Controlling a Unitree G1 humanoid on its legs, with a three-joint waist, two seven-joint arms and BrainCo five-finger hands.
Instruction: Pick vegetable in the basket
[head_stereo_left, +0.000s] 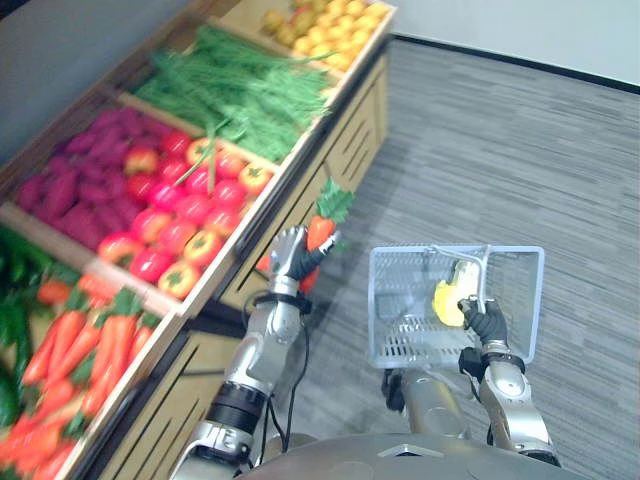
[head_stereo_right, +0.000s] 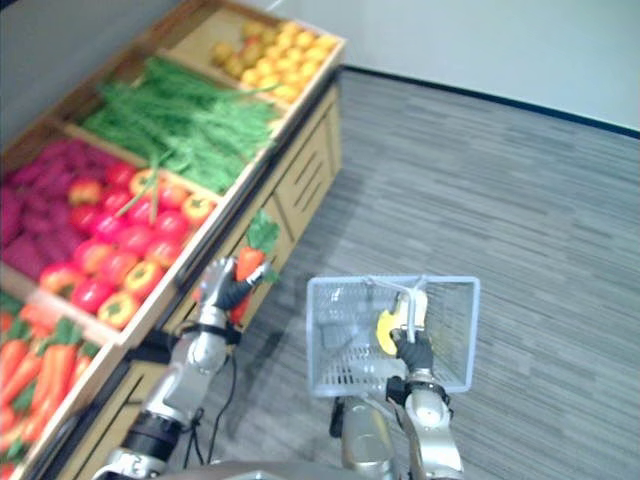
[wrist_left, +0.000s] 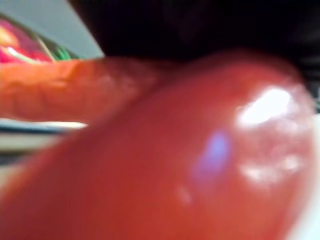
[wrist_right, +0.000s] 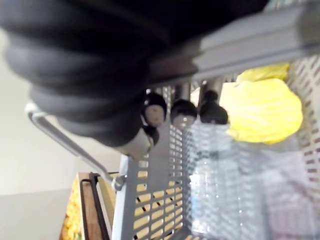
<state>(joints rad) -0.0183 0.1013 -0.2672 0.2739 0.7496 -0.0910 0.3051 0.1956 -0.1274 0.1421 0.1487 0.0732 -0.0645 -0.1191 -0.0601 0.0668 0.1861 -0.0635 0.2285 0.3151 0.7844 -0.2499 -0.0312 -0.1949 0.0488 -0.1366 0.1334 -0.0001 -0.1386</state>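
Note:
My left hand (head_stereo_left: 288, 256) is shut on an orange carrot (head_stereo_left: 320, 232), held just off the stand's front edge. The carrot's green leaves (head_stereo_left: 335, 200) stick up above the hand. A red glossy vegetable (wrist_left: 200, 165) lies against the carrot (wrist_left: 55, 90) in the same hand, very close in the left wrist view. To the right, my right hand (head_stereo_left: 487, 322) is curled round the handle (wrist_right: 240, 45) of a pale wire basket (head_stereo_left: 400, 300) held over the floor. A yellow item (head_stereo_left: 450, 295) lies inside it. The carrot is left of the basket's rim, apart from it.
A wooden produce stand (head_stereo_left: 330, 150) runs along the left. Its bins hold carrots (head_stereo_left: 90, 350), red tomatoes (head_stereo_left: 180, 215), purple roots (head_stereo_left: 80, 180), green beans (head_stereo_left: 240, 90) and yellow fruit (head_stereo_left: 325, 25). Grey floor (head_stereo_left: 500, 150) lies open to the right.

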